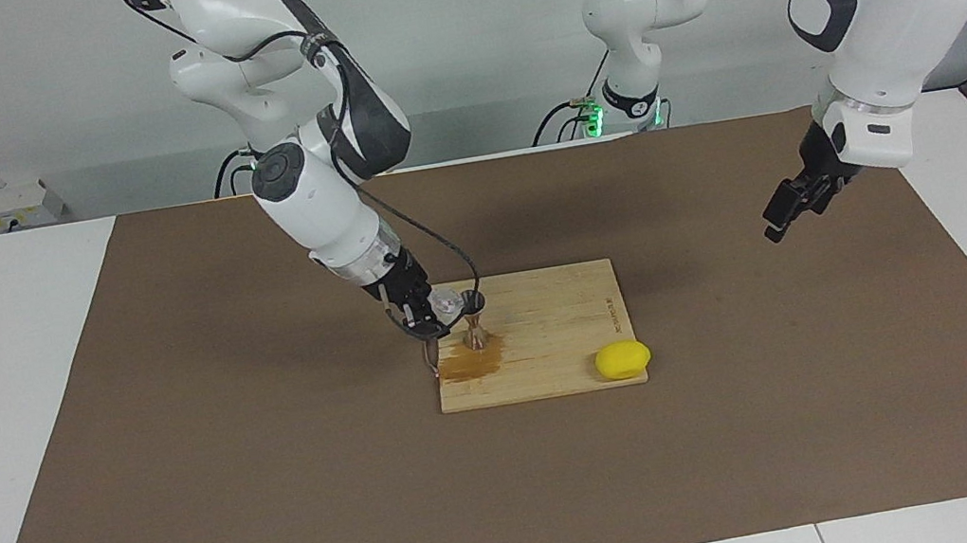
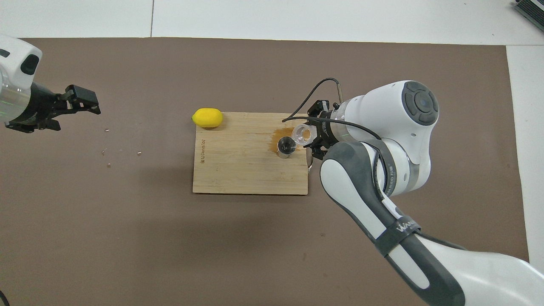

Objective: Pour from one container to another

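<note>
The clear glass tumbler (image 1: pixel 448 300) is tilted on its side in my right gripper (image 1: pixel 430 310), its mouth against the rim of the steel jigger (image 1: pixel 475 319). The jigger stands upright on the wooden board (image 1: pixel 550 329), near the board's edge toward the right arm's end. In the overhead view the tumbler (image 2: pixel 303 134) lies tipped over the jigger (image 2: pixel 286 147), held by my right gripper (image 2: pixel 315 137). A brown wet stain (image 1: pixel 471 364) spreads on the board beside the jigger. My left gripper (image 1: pixel 783 212) hangs empty over the brown mat, away from the board, and is moving.
A yellow lemon (image 1: pixel 622 359) lies at the board's corner farthest from the robots, toward the left arm's end. The brown mat (image 1: pixel 287 492) covers most of the white table. A few small crumbs (image 2: pixel 121 151) lie on the mat under the left gripper's side.
</note>
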`<state>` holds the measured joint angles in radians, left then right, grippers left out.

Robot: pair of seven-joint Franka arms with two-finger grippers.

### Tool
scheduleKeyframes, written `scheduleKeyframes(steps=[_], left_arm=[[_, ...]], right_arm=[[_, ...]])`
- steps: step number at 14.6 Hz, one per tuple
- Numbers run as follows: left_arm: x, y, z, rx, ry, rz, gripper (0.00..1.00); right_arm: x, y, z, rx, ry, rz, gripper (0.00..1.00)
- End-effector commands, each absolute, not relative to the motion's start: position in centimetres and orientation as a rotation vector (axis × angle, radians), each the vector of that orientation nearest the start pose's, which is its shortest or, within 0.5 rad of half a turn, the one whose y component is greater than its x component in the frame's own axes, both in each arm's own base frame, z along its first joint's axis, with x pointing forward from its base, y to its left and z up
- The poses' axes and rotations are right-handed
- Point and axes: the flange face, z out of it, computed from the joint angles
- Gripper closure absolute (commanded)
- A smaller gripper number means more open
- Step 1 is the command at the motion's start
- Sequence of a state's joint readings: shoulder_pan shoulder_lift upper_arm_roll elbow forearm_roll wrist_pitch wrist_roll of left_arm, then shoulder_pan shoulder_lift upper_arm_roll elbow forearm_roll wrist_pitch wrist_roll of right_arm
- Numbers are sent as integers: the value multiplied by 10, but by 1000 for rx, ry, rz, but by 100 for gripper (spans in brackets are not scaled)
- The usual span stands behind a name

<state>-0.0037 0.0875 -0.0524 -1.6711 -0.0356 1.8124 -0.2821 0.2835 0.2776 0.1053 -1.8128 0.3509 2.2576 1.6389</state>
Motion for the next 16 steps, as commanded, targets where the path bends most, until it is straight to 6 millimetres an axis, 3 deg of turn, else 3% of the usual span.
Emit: scheduleKeyframes(steps=[1,2,5,10,16], left_arm=[[579,-37,578,-3126,107,-20,0],[567,-38,594,-3121,186,-20,0],[534,-47,622,-3119,213,50,0],[529,-50,623,-3124,204,50,0],[526,-42,657,-3171,134,104,0]], right_arm=[[594,258,407,-2167,1879,223,100],[594,257,406,-2185,1876,213,100],[585,271,405,-2288,1833,168,100],[588,273,415,-2302,1819,109,100],[592,271,419,-2359,1786,-3,100]])
